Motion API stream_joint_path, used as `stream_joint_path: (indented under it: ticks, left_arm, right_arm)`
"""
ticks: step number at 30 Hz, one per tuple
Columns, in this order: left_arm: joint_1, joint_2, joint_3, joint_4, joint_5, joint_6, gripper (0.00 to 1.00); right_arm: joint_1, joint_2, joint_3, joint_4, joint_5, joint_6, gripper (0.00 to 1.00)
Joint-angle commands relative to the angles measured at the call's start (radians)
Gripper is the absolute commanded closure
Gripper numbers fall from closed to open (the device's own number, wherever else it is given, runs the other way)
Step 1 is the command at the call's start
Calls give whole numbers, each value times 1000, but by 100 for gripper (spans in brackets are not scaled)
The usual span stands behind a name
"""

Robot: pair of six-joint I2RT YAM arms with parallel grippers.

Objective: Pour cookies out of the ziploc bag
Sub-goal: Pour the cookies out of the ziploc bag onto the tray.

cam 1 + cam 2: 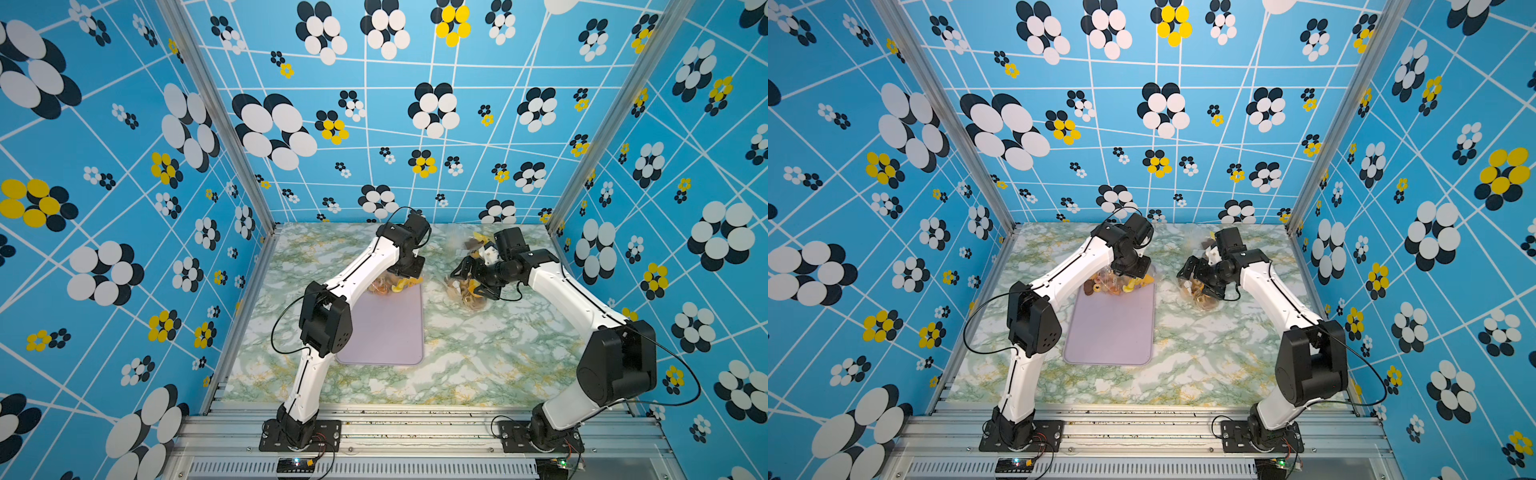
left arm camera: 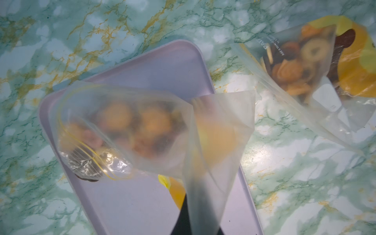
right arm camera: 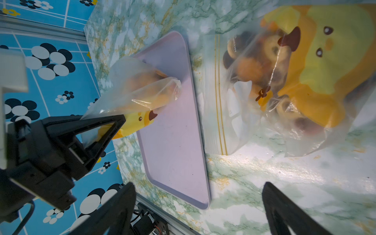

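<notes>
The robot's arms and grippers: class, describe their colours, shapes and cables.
The left arm and right arm share one build: white links between bulky black joint housings, on black base plates. A thin black cable loops beside each. The right gripper has black, triangular, open-frame fingers; the left gripper looks alike.

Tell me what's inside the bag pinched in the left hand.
Through the cloudy bag: orange-tan, dark and pink cookies, plus a yellow face-printed piece. The count and any cookies beneath those are hidden by the plastic.
</notes>
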Motion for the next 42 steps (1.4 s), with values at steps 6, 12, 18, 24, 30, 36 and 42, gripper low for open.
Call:
stream_joint_path:
  ticks: [6,12,18,24,30,36,42]
  left_arm:
    - [23,-81,-1,-29,96,-44,100]
    - [40,-71,15,-30,118,-57,100]
    - [143,-109,-50,36,218,-99,100]
    - [207,-137,-104,64,267,-98,100]
    - [230,-152,-151,87,296,-108,100]
    - [241,-162,-175,101,304,-113,100]
    - [262,-171,-202,114,329,-123,100]
  right_arm:
    - [3,24,7,28,0,-5,1]
    - [9,40,-3,68,-28,0,3]
    - [39,77,16,98,-69,-1,12]
    - [120,160,92,171,-98,-27,15]
    - [204,281,230,220,-65,-75,14]
    - [222,377,365,185,-19,-80,23]
    - [226,436,425,146,-48,-89,37]
